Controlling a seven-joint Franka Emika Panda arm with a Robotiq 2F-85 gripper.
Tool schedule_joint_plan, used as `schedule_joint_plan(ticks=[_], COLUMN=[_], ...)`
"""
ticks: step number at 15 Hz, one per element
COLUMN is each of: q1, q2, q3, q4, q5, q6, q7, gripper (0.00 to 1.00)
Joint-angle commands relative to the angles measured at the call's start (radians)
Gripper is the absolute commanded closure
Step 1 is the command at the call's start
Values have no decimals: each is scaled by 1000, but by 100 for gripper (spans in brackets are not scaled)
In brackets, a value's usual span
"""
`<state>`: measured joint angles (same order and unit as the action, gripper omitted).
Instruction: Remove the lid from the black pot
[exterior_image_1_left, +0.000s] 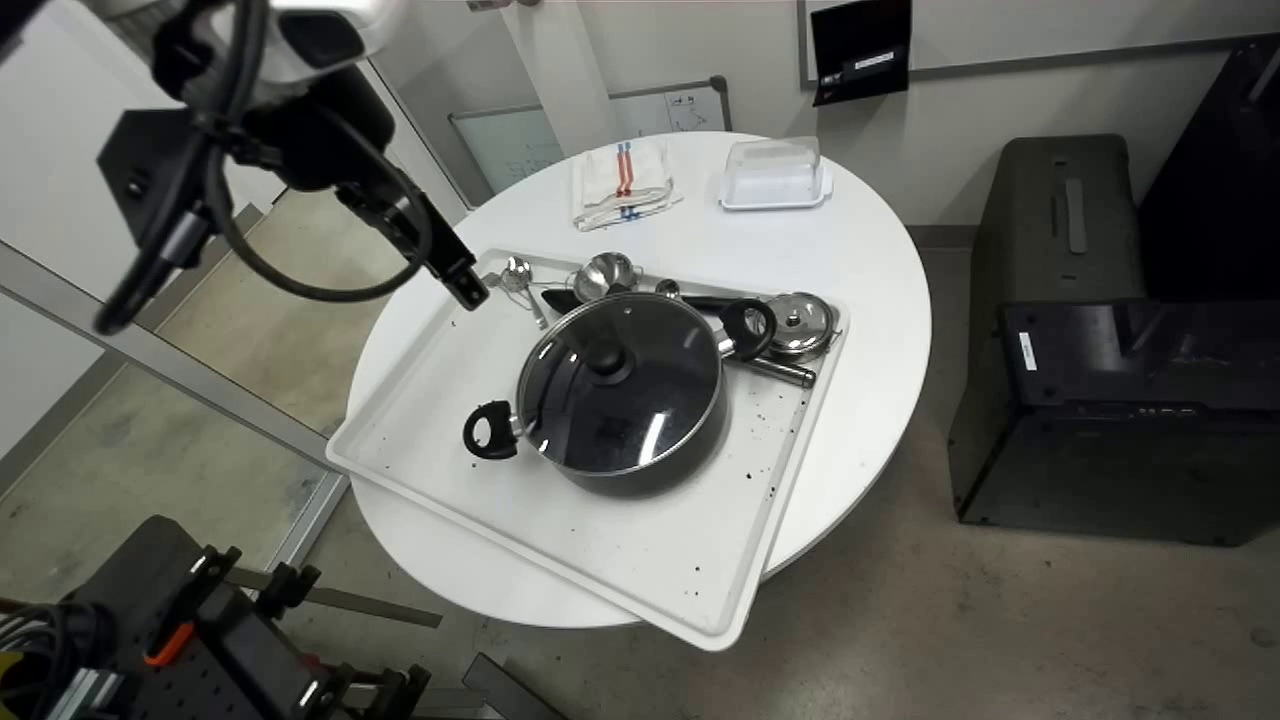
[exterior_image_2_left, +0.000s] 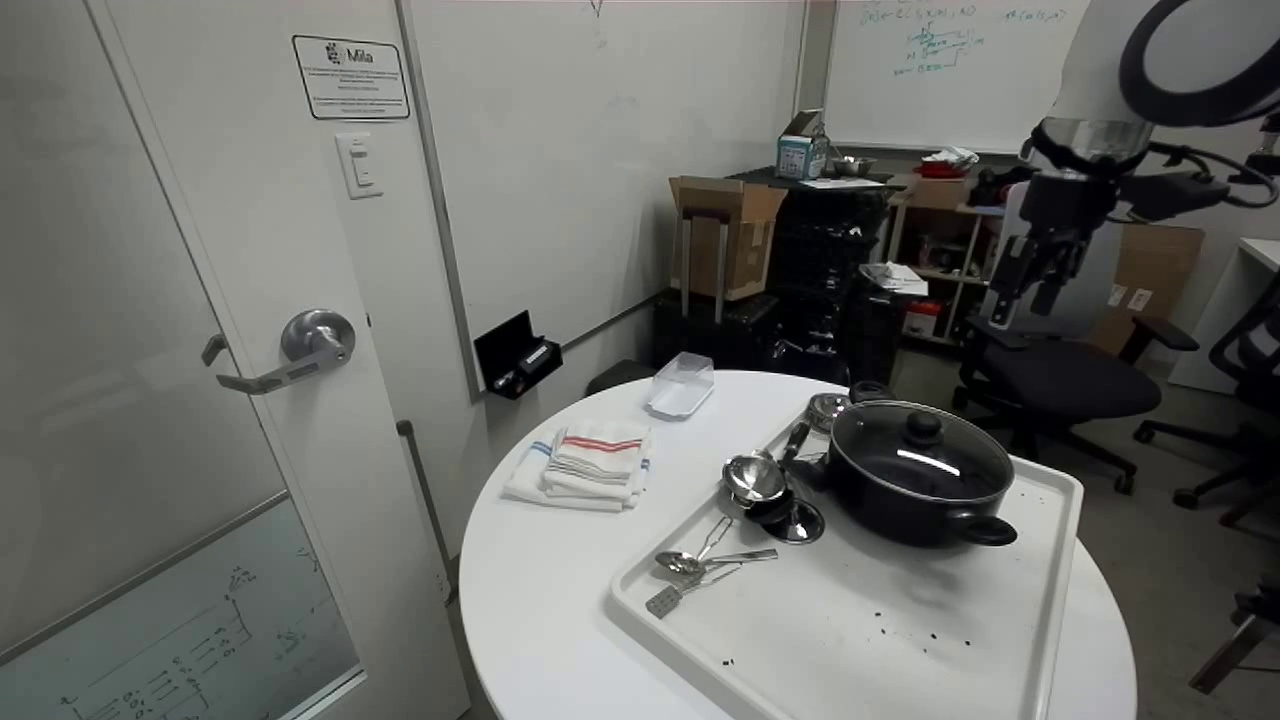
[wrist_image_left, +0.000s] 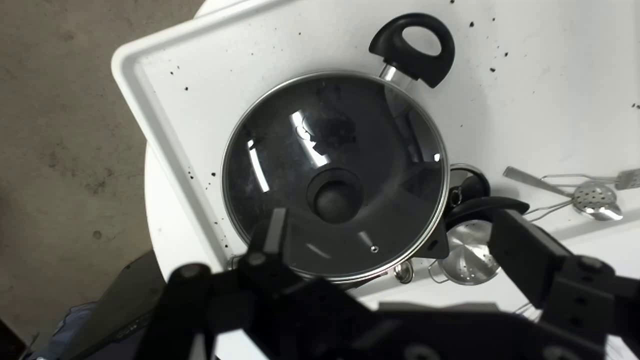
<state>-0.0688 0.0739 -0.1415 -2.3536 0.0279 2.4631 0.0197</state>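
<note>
One lid (exterior_image_2_left: 890, 462) tops one black pot (exterior_image_2_left: 895, 512); two side handles (exterior_image_1_left: 738, 325) jut from the pot, one tray (exterior_image_1_left: 420, 430) lies beneath it, one colander (wrist_image_left: 472, 250) near it, one plastic box (exterior_image_1_left: 772, 188) well apart from it.

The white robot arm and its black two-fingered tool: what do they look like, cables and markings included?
The rounded white arm bears a broad black ring. The angular black tool has a pale grey strip on one finger. A thick black cable forms a wide loop. No lettering on them is legible.
</note>
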Motion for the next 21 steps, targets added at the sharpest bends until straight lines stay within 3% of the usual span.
schedule_joint_plan(ticks=[1, 10, 21], q1=[-16, -23, -25], q2=[144, 413, 588], q3=[11, 0, 5], q4=[102, 264, 343], q5=[2, 1, 8], q6=[67, 150, 223], q7=[39, 111, 114], gripper=[0, 0, 0])
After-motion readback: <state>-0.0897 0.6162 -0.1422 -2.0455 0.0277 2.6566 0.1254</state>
